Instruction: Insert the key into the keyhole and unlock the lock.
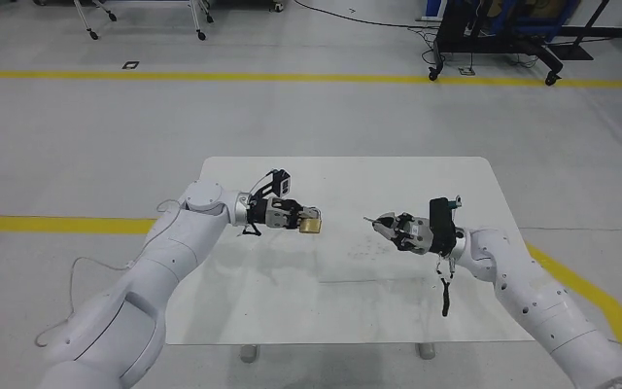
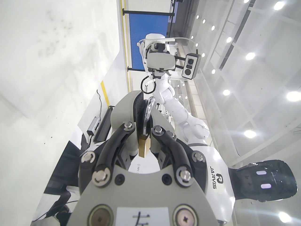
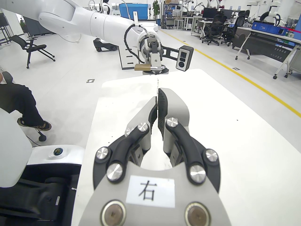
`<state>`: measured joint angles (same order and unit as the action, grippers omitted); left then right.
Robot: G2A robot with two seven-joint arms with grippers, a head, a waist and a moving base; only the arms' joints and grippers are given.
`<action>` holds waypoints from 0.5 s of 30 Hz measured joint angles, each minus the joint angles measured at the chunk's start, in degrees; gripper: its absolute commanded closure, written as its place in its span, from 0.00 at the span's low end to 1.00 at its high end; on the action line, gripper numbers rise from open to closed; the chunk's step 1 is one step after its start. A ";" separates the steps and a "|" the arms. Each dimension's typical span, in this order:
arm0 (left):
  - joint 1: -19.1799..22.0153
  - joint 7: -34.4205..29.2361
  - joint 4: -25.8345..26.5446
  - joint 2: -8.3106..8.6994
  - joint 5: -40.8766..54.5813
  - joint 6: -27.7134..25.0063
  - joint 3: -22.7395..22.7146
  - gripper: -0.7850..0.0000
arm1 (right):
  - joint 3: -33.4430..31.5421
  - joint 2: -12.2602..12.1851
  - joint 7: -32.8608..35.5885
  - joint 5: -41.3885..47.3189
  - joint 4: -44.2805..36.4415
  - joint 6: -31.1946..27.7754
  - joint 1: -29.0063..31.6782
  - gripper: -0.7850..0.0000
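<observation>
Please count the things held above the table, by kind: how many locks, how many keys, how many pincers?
lock: 1
key: 1
pincers: 2, left pincer and right pincer
Total: 4

You have the small brass padlock pinched by its silver steel shackle in the left gripper, with the body lying level and jutting out sideways. Your thin silver metal key sticks out from the closed tips of the right gripper. Its blade is aimed toward the padlock and is well apart from it.
</observation>
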<state>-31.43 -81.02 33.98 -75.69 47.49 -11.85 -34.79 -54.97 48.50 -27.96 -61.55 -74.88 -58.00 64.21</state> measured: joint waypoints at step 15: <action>-4.02 5.42 1.75 -0.13 6.80 3.67 -3.34 1.00 | 0.29 0.16 0.50 0.74 -0.96 0.25 0.47 1.00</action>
<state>-35.46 -75.59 35.73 -75.82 54.28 -8.18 -38.13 -54.68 48.66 -27.45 -60.82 -75.84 -57.75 64.68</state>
